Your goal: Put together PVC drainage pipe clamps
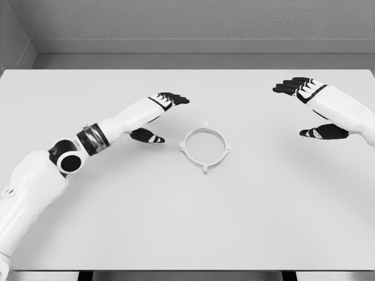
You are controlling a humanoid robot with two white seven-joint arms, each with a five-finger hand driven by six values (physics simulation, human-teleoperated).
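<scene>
Head view: clamp ring (204, 147) mid-table (176, 234); left hand (158, 117) beside it, right hand (313, 108) apart, both open

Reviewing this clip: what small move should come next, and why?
Probably ease the left hand rightward to close on the clamp ring. Its fingers are spread and hold nothing, its thumb just left of the ring's rim; the right hand hangs open, far off.

- 2 glossy white, smooth-shelled arms.
- Left arm (70, 164): black round elbow joint, ribbed grey-and-black forearm ring.
- Left hand (161, 114) and right hand (310, 108): black fingers with white segments.
</scene>
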